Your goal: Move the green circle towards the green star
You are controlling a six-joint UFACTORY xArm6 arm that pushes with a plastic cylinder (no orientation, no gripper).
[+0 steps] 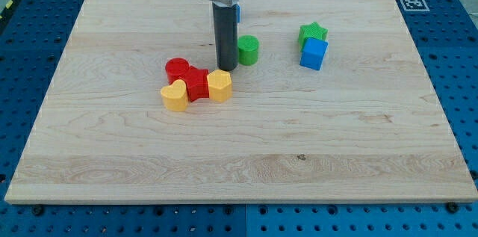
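I see a green circle (248, 49), green star (313, 32), blue cube (314, 54), red blocks (188, 78), two yellow blocks (219, 86), pale wood-grain board (299, 155).

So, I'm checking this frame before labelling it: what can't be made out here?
- Something blue behind the dark rod in the camera view: mostly hidden, shape unknown.
- My tip beside the green circle block: contact cannot be told.
- Green star block: front hidden by the blue cube.
- Red blocks: partly covered by the yellow heart and yellow hexagon; shapes unclear.
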